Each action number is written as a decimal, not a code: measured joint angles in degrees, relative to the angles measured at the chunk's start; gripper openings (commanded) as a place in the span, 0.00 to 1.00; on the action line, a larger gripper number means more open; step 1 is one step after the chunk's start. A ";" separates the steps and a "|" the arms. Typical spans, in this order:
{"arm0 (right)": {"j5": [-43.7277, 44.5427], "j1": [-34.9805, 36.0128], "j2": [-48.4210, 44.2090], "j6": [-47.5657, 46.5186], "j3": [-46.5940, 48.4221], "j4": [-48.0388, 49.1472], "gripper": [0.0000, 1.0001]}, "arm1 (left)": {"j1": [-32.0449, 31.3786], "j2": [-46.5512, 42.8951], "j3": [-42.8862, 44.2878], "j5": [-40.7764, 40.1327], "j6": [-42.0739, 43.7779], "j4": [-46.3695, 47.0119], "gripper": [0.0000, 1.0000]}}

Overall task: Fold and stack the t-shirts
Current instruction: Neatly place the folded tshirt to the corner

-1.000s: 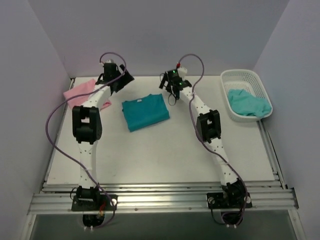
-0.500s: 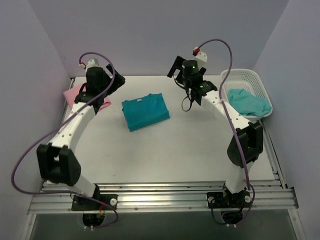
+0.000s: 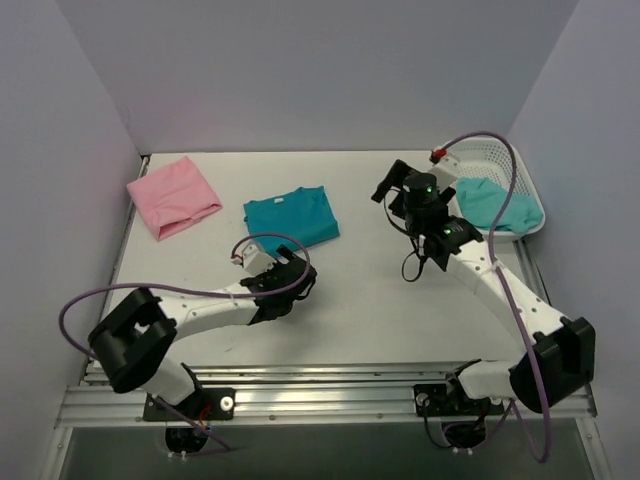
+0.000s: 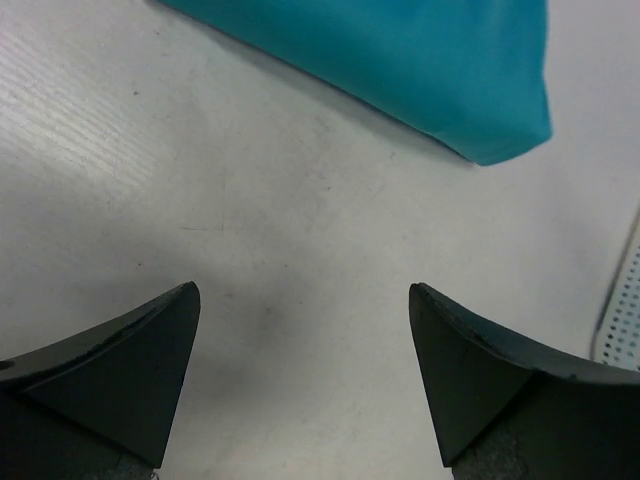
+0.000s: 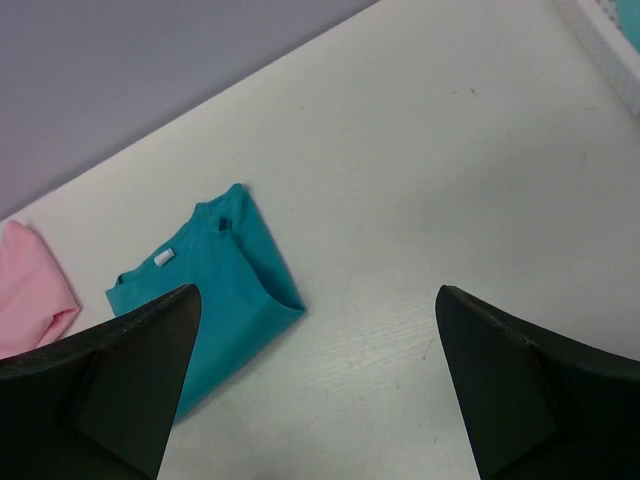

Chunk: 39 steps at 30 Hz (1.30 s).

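T-shirts lie apart: teal t-shirt point(image 3: 290, 222) folded mid-table, pink t-shirt point(image 3: 173, 195) folded far left, aqua t-shirt point(image 3: 495, 205) crumpled in basket point(image 3: 478, 142). Light, limp cloth; pinch a bunched edge. Left gripper point(image 4: 303, 287) and right gripper point(image 5: 315, 290) spread, empty.

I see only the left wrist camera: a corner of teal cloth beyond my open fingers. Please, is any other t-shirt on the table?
Observer: Yes. A folded pale pink t-shirt lies at the far left corner of the table, apart from the teal t-shirt.
Operator: And is there a third one?
Observer: Yes. An aqua-green t-shirt lies crumpled in the white lattice basket at the far right.
Operator: What is the other arm doing?
Observer: The right fingers stand open and empty above the table, between the teal t-shirt and the basket.
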 measured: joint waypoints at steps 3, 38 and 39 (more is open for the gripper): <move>1.11 0.00 -7.19 0.04 -2.12 -0.96 1.00 | -1.57 7.32 1.27 -3.04 -7.45 -0.04 0.94; 6.08 -0.92 -24.59 -2.01 -6.40 -9.01 1.00 | 19.98 33.77 16.90 4.24 -14.53 25.20 0.03; 6.10 -0.98 -24.85 -1.99 -6.40 -9.22 1.00 | 21.62 34.51 16.90 6.75 -12.20 26.03 0.02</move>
